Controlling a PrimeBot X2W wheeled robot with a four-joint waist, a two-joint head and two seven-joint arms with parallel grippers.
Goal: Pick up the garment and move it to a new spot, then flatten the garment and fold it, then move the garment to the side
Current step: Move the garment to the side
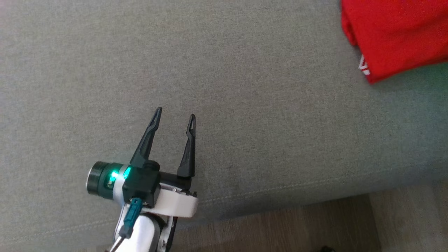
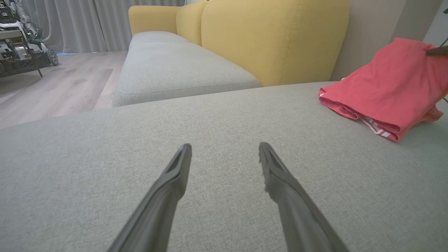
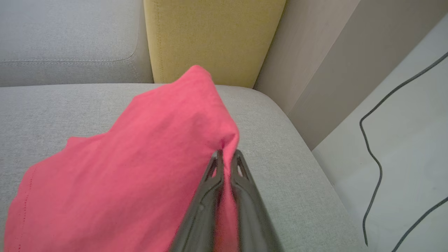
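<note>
Head view: the left gripper (image 1: 175, 112) hangs over the grey sofa seat (image 1: 266, 115) at 7 o'clock in the frame, its two dark fingers spread wide with nothing between them, a green light glowing on its wrist. The red garment (image 1: 399, 35) lies folded on the seat at 2 o'clock, well apart from that gripper, a white marking showing at its lower edge. Wooden floor (image 1: 315, 224) runs along the seat's front edge at 5 o'clock. Left wrist view: the open fingers point across bare grey cushion; the garment (image 2: 385, 87) sits at 2 o'clock, its top drawn up into a peak, white stripes at its near corner. A yellow backrest (image 2: 273, 38) rises at 12 o'clock, curtains (image 2: 70, 21) hang at 10 o'clock. Right wrist view: the right gripper (image 3: 227, 154) stands nearly closed, pinching a raised fold of the garment (image 3: 140, 168), whose cloth spreads toward 8 o'clock. A dark cable (image 3: 371, 154) hangs against the pale wall at 3 o'clock.
</note>
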